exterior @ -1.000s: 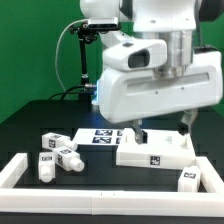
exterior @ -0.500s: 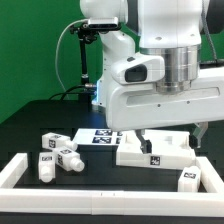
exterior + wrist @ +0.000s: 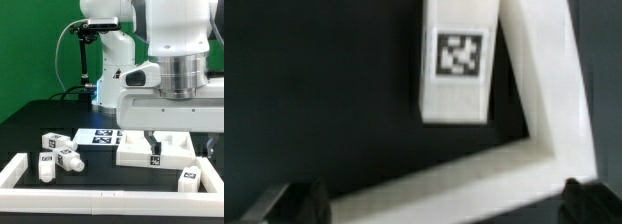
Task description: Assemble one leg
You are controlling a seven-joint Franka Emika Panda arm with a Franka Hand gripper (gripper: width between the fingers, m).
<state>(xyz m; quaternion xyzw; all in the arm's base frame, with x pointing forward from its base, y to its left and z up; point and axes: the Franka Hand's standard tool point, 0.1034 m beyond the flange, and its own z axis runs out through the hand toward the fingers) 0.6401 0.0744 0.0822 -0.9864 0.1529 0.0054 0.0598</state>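
One leg [image 3: 187, 178], a short white post with a tag, lies near the front corner on the exterior view's right. It also shows in the wrist view [image 3: 461, 60], beside the white rail's corner. Three more legs [image 3: 57, 156] lie together on the exterior view's left. My gripper [image 3: 181, 142] hangs open and empty above the right leg, in front of the flat white panel [image 3: 140, 152]. In the wrist view its dark fingertips [image 3: 295, 205] stand wide apart, with nothing between them but the rail; the gripper [image 3: 438, 206] is well above the leg.
A low white rail [image 3: 20, 171] borders the black table along the front and sides; its corner shows in the wrist view [image 3: 537, 150]. The marker board [image 3: 100, 135] lies behind the panel. A green backdrop and a cabled black stand are at the back.
The arm has moved toward the exterior view's right, so the hand now sits over the rail's right corner and the right leg. The gripper stays open. No part has moved.
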